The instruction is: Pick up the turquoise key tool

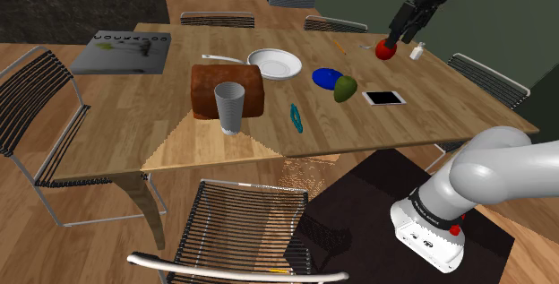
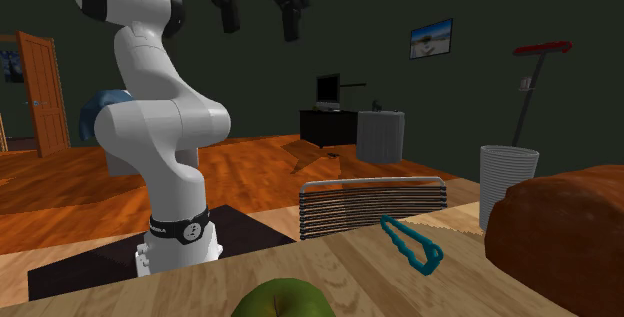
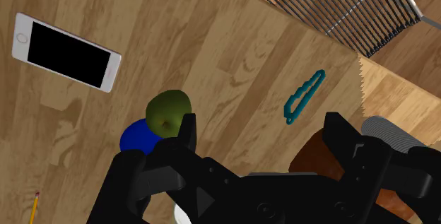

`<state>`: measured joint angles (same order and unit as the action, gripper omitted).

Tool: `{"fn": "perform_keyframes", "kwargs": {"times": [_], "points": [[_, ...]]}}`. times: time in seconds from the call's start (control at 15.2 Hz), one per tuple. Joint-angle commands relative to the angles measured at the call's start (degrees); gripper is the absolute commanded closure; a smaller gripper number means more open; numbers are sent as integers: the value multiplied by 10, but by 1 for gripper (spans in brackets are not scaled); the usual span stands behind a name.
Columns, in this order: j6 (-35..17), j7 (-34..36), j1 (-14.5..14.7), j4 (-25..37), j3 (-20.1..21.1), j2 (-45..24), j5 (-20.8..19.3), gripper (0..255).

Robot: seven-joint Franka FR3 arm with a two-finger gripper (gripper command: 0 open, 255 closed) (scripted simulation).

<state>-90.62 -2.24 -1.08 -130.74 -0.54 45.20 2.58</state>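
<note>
Your pincer [image 1: 405, 30] is released: in the wrist view its two black fingers stand wide apart with nothing between them. It hangs high over the counter [image 1: 161, 116], well apart from the target.

The key tool [image 1: 296, 117] lies flat on the wood near the counter's edge on the chair [image 1: 242, 228] side. It sits between the grey cup [image 1: 230, 107] in front of the brown loaf [image 1: 227, 90] and the green fruit [image 1: 345, 88], touching none of them. From the wrist camera it lies out past the fingertips, nearer to one finger than the other, so you are not centred on it.

It is a slim, elongated outline, an open loop with a toothed edge along one side, and it barely rises off the surface. Expect it to be very light and probably stiff, so weight won't trouble you. The low profile will, because your fingertips must get almost down to the wood before closing, or they will shut above it.

Take it across its narrow width, about mid-length, with the fingers square to its long axis. Gripped near an end, it would likely pivot or swing. Closed along its length, the fingers would have little to bear on and might push it along the wood. The frame looks thin, so a firm squeeze could flex the loop or flick it out sideways if its finish is slick. The loaf stands closest on one side, so give it room as you descend.
</note>
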Motion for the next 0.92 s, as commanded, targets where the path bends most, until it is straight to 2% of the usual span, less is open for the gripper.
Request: {"fn": "perform_keyframes", "kwargs": {"times": [0.0, 0.46, 0.86], "points": [[0, 0, 0, 0, 0, 0, 0, 0], [-115, 116, -5, -81, 74, -35, 36, 0], [-221, 216, -9, -117, 139, -107, 58, 0]]}}
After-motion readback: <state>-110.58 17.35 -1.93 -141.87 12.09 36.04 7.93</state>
